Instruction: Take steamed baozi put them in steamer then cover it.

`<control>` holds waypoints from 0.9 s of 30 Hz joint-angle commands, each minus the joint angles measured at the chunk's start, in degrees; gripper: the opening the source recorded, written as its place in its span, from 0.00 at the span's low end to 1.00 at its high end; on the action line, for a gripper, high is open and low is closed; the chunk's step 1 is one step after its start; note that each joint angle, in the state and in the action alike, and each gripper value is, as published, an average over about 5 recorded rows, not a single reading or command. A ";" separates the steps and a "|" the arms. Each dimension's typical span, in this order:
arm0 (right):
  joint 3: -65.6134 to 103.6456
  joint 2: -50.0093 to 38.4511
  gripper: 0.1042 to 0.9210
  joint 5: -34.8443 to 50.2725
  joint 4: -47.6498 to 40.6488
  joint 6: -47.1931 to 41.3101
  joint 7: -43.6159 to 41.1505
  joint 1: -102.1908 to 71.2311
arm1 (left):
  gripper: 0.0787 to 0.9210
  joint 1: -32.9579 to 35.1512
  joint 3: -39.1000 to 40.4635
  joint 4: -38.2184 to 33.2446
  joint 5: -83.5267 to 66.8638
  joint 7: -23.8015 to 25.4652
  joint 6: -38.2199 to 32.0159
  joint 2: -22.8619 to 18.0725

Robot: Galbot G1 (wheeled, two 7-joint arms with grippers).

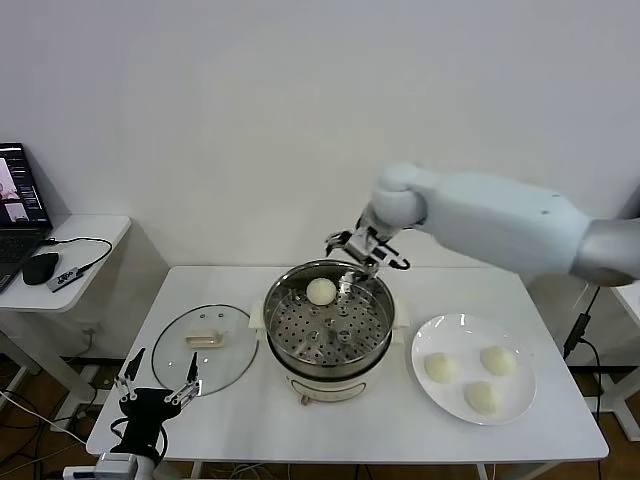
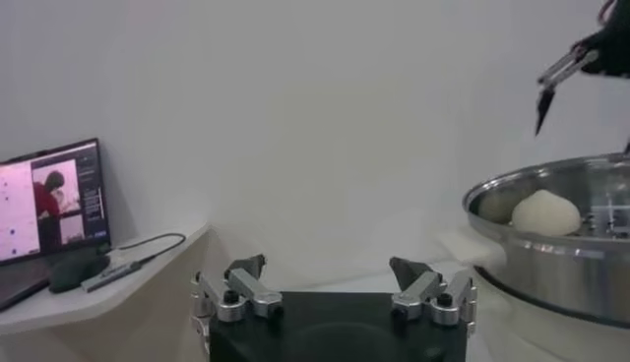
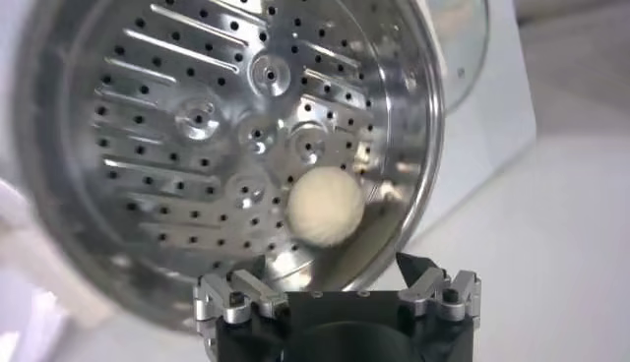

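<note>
The shiny steamer (image 1: 332, 371) stands mid-table with one cream-white baozi (image 1: 321, 291) resting at the back of its perforated tray. My right gripper (image 1: 365, 250) hangs open just above the far rim, and nothing is between its fingers. In the right wrist view that gripper (image 3: 330, 268) looks down on the baozi (image 3: 326, 206) and the tray (image 3: 197, 118). Three more baozi (image 1: 483, 397) lie on the white plate (image 1: 455, 330) to the right. The glass cover (image 1: 180, 362) lies flat left of the steamer. My left gripper (image 1: 163, 362) waits open and empty at the table's front left.
A side table (image 1: 95, 235) at the far left carries a laptop (image 1: 20, 200), a mouse (image 1: 40, 268) and a cable. The white table (image 1: 330, 435) has bare surface in front of the steamer. A wall stands close behind.
</note>
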 commanded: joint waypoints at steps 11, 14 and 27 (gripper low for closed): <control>1.77 -32.77 0.88 0.13 17.64 -15.99 -2.37 -10.25 | 0.88 -1.65 -0.04 0.63 -0.01 2.14 0.71 2.73; 7.00 -32.81 0.88 -1.60 16.84 -16.10 -1.81 -18.26 | 0.88 -1.84 0.00 1.03 0.04 2.30 0.71 2.83; 20.56 -24.75 0.88 -7.56 7.73 -15.97 0.85 -37.78 | 0.88 -1.37 -1.00 1.40 0.04 2.96 0.65 2.20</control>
